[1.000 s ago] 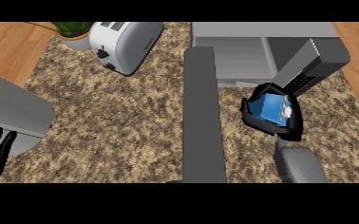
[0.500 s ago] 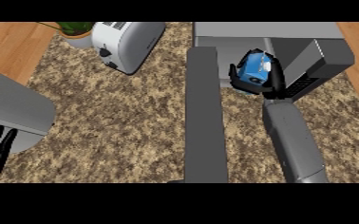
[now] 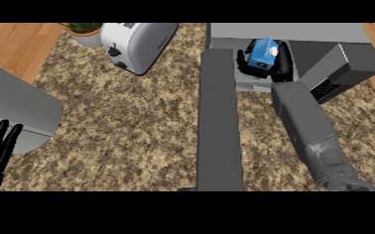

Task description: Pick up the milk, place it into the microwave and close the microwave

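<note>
The milk is a blue carton [image 3: 261, 57] with a white cap, held at the mouth of the open grey microwave [image 3: 293, 32] at the upper right. My right hand [image 3: 281, 65] is shut on it, black fingers curling round both sides, with the grey forearm stretching back to the lower right. The microwave's door [image 3: 218, 124] stands open as a long grey slab running down the middle of the view. My left hand [image 3: 7, 141] shows only as dark fingers at the left edge, resting beside a rounded grey object.
A white toaster [image 3: 138, 44] lies tilted at the upper left on the speckled counter [image 3: 124, 129]. A potted plant [image 3: 86, 31] stands behind it. Wooden surface shows at the far upper left corner.
My right hand has carried the milk carton upward and leftward from the counter beside the microwave to the oven's opening. The forearm has stretched forward. The left hand stays put.
</note>
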You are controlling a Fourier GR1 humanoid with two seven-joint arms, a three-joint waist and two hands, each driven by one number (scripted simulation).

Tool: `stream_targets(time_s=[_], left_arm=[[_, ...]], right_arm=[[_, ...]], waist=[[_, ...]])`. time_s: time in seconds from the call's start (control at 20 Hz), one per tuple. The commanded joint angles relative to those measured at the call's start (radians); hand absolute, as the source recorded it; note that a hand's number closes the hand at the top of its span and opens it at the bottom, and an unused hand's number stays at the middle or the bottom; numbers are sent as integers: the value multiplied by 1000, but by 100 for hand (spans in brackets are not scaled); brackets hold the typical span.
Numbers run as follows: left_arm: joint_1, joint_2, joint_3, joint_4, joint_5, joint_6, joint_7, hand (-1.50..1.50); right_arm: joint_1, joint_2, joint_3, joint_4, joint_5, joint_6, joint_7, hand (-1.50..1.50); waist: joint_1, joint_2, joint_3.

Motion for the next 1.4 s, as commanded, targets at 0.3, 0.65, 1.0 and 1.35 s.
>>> stream_targets(time_s=[0.3, 0.65, 1.0, 1.35], left_arm=[[-70, 11, -31, -17, -13, 6, 18, -150], [-84, 21, -35, 22, -26, -3, 19, -150], [-128, 16, -70, 6, -87, 14, 18, -150], [-130, 5, -97, 9, -140, 23, 16, -150]], right_arm=[[-156, -90, -16, 214, 66, -129, -24, 150], [-231, -124, -77, 260, 34, -258, 34, 150], [-203, -134, -38, 294, 109, -520, -19, -150], [-246, -154, -20, 333, 139, -599, 32, -150]], waist=[[51, 25, 2], [80, 38, 1], [110, 59, 0], [137, 66, 2]])
